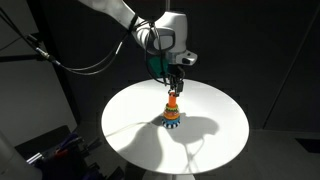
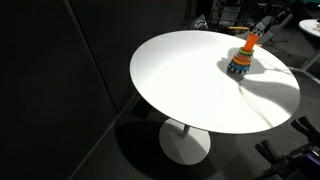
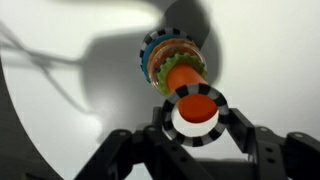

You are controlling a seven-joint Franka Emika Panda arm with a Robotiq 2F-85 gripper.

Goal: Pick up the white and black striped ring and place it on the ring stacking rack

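In an exterior view the arm reaches down from the top over a round white surface [image 1: 130, 110]. The gripper [image 1: 176, 80] hangs straight above the ring stacking rack [image 1: 172, 112], which stands near the middle of the surface, a little toward its near edge. At this size I cannot tell how the jaws stand, nor pick out what they hold.

In an exterior view from another side, the ring stacking rack [image 2: 241, 58] stands upright toward the far right edge of the surface [image 2: 190, 85], its orange peg on top. The gripper is not clear here.

In the wrist view the gripper [image 3: 200, 122] looks down along the rack [image 3: 175, 65]. The jaws are partly closed and clamp the white and black striped ring [image 3: 222, 100] by its two outer sides. The ring is held level above the orange peg [image 3: 185, 78], whose tip shows through its hole. A striped band [image 3: 150, 48] circles the rack's foot.
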